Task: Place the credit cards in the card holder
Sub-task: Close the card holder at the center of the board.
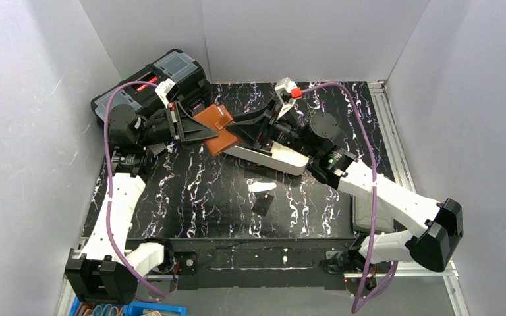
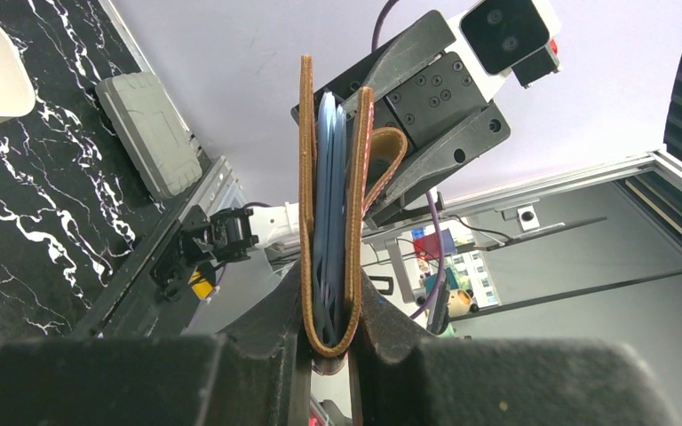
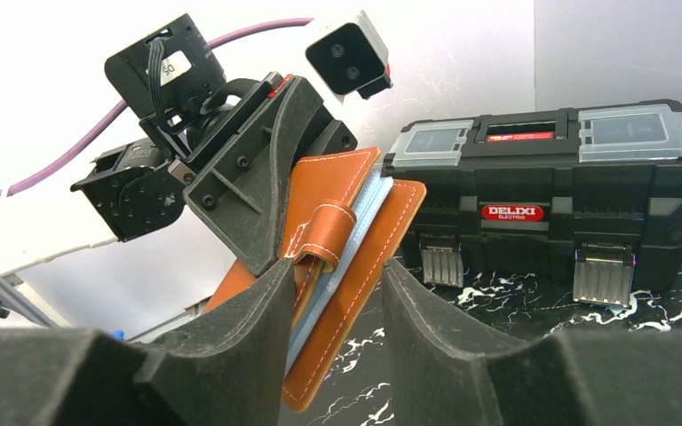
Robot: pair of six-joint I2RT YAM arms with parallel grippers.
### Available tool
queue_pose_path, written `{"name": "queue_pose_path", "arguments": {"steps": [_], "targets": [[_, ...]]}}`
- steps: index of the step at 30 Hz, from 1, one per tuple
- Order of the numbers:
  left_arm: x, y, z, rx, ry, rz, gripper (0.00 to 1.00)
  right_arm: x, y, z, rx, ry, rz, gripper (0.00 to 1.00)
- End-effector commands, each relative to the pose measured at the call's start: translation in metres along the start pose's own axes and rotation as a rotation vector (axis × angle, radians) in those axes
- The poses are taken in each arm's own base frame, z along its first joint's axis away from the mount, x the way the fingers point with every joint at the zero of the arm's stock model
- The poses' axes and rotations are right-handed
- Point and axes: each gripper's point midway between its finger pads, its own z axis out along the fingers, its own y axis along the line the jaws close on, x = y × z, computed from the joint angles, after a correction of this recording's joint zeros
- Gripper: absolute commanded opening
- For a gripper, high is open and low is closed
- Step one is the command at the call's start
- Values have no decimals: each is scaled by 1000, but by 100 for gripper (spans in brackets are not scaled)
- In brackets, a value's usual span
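The card holder (image 1: 214, 125), a brown leather wallet with blue-grey lining, hangs in the air at the back of the table. My left gripper (image 1: 194, 126) is shut on its folded spine (image 2: 333, 342), and the wallet (image 2: 330, 204) stands up from the jaws, slightly parted. My right gripper (image 1: 240, 131) is open, its fingers (image 3: 333, 293) straddling the wallet's free edge (image 3: 364, 257). The strap side rests against one finger and a gap shows at the other. A dark credit card (image 1: 262, 203) lies flat mid-table, with a white piece (image 1: 261, 187) just behind it.
A long white tray (image 1: 273, 159) lies under the right gripper. The big black toolbox (image 1: 165, 79) stands at the back left, close behind the left gripper, and shows as the toolbox (image 3: 551, 186) in the right wrist view. A grey pad (image 1: 369, 217) sits at the right edge.
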Motion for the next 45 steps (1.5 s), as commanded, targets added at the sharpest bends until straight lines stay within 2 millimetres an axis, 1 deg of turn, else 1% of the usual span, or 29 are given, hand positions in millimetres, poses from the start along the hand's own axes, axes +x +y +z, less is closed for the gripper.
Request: {"name": "queue_pose_path", "arguments": {"steps": [1, 7, 14, 19, 25, 27, 28, 30, 31, 37, 39, 40, 41, 45], "targets": [[9, -28, -4, 38, 19, 93, 9, -17, 4, -6, -10, -46, -29, 46], [9, -31, -4, 39, 20, 97, 9, -17, 0, -4, -8, -44, -32, 41], [10, -32, -4, 42, 22, 97, 9, -15, -1, -7, -10, -32, -33, 39], [9, -32, -4, 43, 23, 94, 9, -17, -2, -4, -11, -36, -31, 36], [10, -32, -4, 42, 27, 91, 9, -23, -2, 0, -15, -58, -28, 28], [10, -32, -4, 43, 27, 91, 9, -25, -3, 1, -10, -66, -28, 24], [10, -32, -4, 43, 28, 91, 9, -26, -4, 1, -7, -74, -29, 19], [11, -32, -4, 44, 32, 90, 9, -30, -4, 1, 0, -95, -29, 5], [11, -31, -4, 43, 32, 86, 9, -33, -5, 1, 6, -105, -28, 1], [11, -32, -4, 44, 34, 87, 10, -40, -3, 2, 3, -129, -36, 1], [11, -30, -4, 40, 33, 85, 11, -42, -4, -1, 12, -138, -49, 1], [11, -29, -3, 36, 32, 80, 14, -43, -3, -3, 16, -142, -60, 1], [11, -27, -3, 31, 30, 75, 18, -46, -3, -4, 22, -148, -80, 1], [10, -15, -2, -4, 17, 51, 20, -55, 1, -7, 94, -119, -248, 1]]}}
